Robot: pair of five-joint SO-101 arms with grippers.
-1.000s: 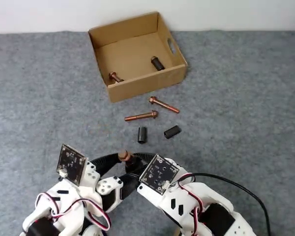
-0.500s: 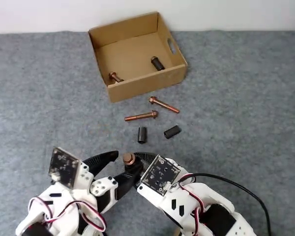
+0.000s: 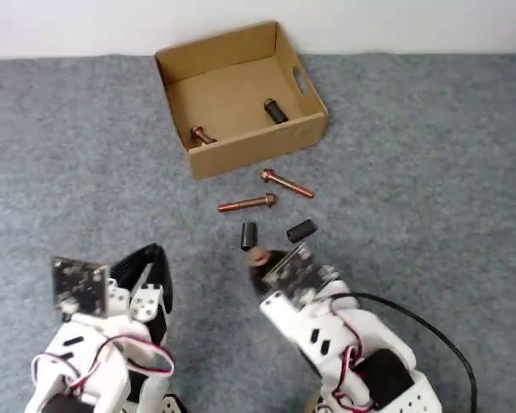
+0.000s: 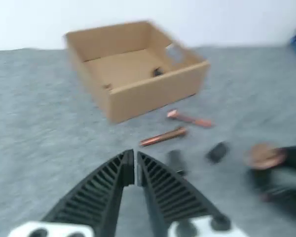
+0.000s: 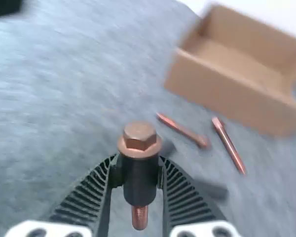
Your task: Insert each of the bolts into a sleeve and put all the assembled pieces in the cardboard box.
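- Now, your right gripper (image 5: 138,165) is clamped firmly on a black sleeve (image 5: 139,181). A copper bolt (image 5: 139,138) runs through that sleeve, its hex head above your fingers and its threaded tip poking out below.
- You are holding that assembled piece over the grey carpet (image 3: 430,172), just beside one empty sleeve (image 3: 248,236). A second empty sleeve (image 3: 300,231) lies near it.
- You have a first loose bolt (image 3: 247,204) and a second loose bolt (image 3: 286,183) lying flat between those sleeves and the cardboard box (image 3: 254,148).
- Your box holds two finished pieces. One assembled piece (image 3: 199,135) is close to the front wall, and the other assembled piece (image 3: 275,110) is nearer the side with the handle hole.
- Your left gripper (image 4: 134,157) has its fingers drawn together with only a sliver between the tips, and it grips nothing. It hangs over bare carpet, well apart from the parts.
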